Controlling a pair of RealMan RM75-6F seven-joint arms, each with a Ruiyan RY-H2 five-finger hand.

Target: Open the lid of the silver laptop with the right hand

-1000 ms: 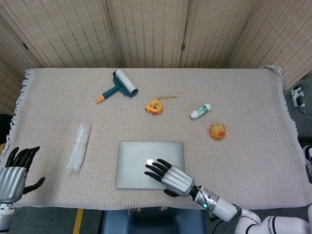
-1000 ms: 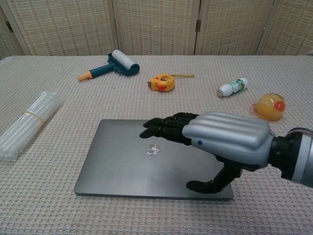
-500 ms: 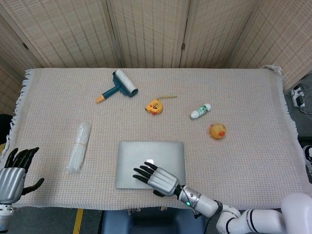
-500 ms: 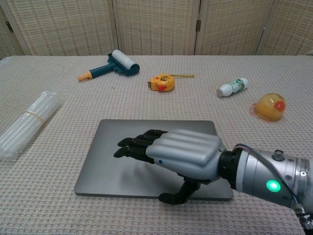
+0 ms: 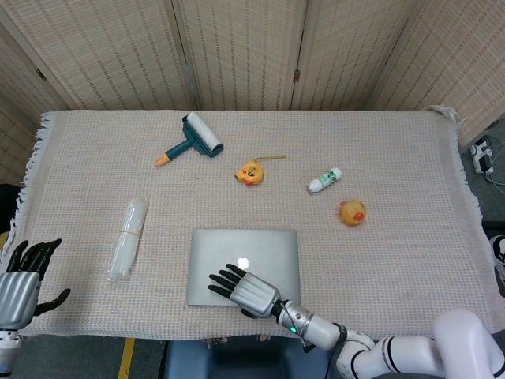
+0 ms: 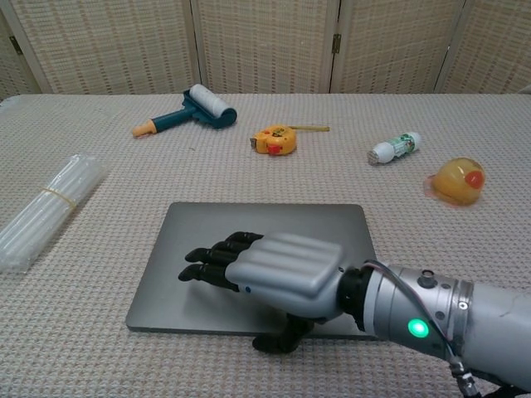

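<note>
Moved left and down over the last second, so the right hand (image 6: 278,269) now hovers flat over the front half of the silver laptop (image 6: 257,240), fingers (image 6: 211,255) spread and stretched forward, holding nothing. Thumb hooked down right at the front lip, touching or just off it, hard to call from either view. Lid still flat shut though, no gap showing anywhere. Looks like lining up to catch that front edge and lift, so basically still the setup step. Off to the left and well apart from all this, left hand (image 5: 20,280) parked at the desk (image 5: 410,260) corner, fingers loose and apart, empty. Left of the laptop, a bundle of clear straws (image 6: 46,211). Further out past the fingertips: tape measure (image 6: 275,139), lint roller (image 6: 189,112), small bottle (image 6: 395,148), yellow duck toy (image 6: 456,181), all well clear of the lid's swing.
</note>
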